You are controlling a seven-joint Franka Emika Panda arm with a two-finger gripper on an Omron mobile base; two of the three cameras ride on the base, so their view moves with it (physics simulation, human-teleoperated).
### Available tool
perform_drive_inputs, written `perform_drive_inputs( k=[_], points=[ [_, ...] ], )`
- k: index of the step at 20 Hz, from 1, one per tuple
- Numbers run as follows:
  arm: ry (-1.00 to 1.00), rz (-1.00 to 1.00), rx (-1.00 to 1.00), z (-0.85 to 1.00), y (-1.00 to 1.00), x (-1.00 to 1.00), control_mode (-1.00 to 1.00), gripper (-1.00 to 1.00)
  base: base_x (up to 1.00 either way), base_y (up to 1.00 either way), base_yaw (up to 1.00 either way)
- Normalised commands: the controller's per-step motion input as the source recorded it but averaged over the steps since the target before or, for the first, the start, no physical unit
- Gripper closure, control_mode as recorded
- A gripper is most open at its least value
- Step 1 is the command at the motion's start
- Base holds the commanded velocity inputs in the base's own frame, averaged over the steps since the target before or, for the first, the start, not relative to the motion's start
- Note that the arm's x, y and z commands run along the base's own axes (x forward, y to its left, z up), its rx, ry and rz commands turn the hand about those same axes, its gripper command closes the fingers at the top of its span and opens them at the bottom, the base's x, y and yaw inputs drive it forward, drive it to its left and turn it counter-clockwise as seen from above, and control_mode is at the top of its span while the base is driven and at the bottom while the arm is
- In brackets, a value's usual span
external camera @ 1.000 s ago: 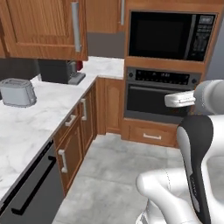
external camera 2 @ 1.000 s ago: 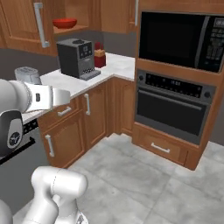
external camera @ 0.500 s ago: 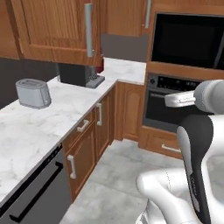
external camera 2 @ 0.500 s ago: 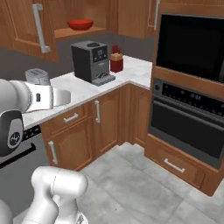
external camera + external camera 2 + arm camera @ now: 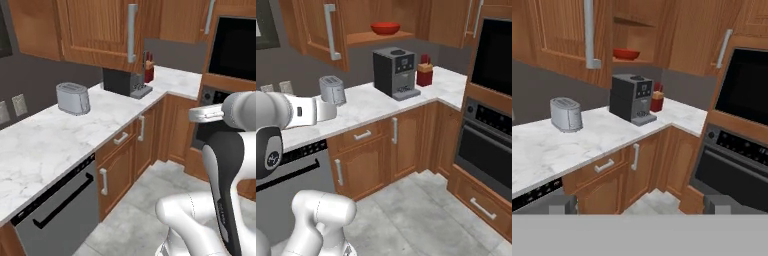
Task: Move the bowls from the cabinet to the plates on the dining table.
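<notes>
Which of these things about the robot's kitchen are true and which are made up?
1. A red bowl sits on a shelf inside the open cabinet. True.
2. The toaster is lying on the floor. False: it stands on the marble counter.
3. The coffee machine stands on the counter below the bowl. True.
4. The gripper is holding the bowl. False: it is open with nothing in it, far from the shelf.
5. The oven door hangs wide open. False: it is shut.
</notes>
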Motion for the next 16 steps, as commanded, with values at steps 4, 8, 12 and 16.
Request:
perform_drive_inputs(
  k=[4, 8, 12, 16],
  points=[
    [0.0, 0.0, 0.0, 0.0, 0.0, 0.0, 1.0, -1.0, 0.02, -0.51, 0.24],
    [0.0, 0.0, 0.0, 0.0, 0.0, 0.0, 1.0, -1.0, 0.0, -0.65, 0.2],
    [0.0, 0.0, 0.0, 0.0, 0.0, 0.0, 1.0, -1.0, 0.04, -0.61, 0.21],
    [0.0, 0.0, 0.0, 0.0, 0.0, 0.0, 1.0, -1.0, 0.1, -0.51, 0.25]
  ],
)
